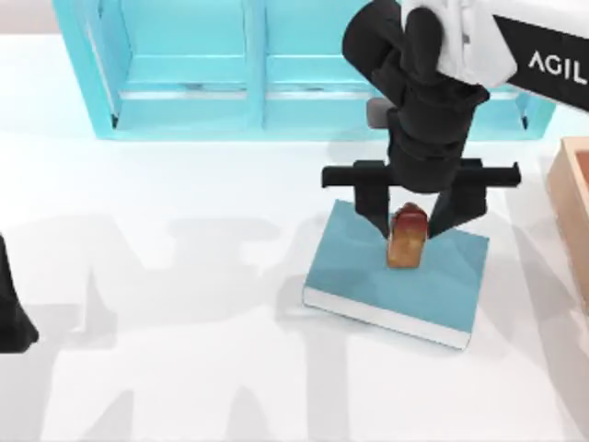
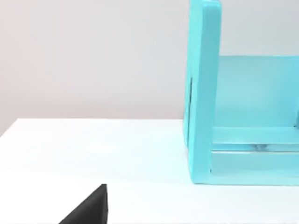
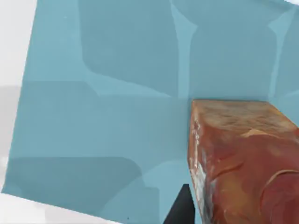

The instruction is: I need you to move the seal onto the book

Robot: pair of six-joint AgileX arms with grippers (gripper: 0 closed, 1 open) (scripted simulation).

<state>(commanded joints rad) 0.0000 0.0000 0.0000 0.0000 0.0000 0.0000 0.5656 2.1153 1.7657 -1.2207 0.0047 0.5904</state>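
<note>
Right wrist view: the seal (image 3: 243,163) sits close to the lens, its tan-brown, red-streaked side against the teal cover of the book (image 3: 103,116); a dark finger (image 3: 180,207) shows just beside it.

Top view, working from the near edge back. White bench (image 1: 184,368), shadowed in grey. My left arm (image 1: 11,308) is parked at the bench's left edge; from these views I cannot tell how its gripper stands. The book (image 1: 368,272) lies flat, right of centre, turned a little off square, white page edges toward the near side. The seal (image 1: 407,237) stands upright on the book's far half, red top up. My right gripper (image 1: 409,230) hangs straight down over it, a black finger (image 1: 373,210) on each side; contact with the seal I cannot confirm. At the right edge, a brown box (image 1: 572,198). Farthest back, the light-blue shelf unit (image 1: 184,69).

Left wrist view: shelf unit side wall (image 2: 203,93) on the bench (image 2: 93,149).
</note>
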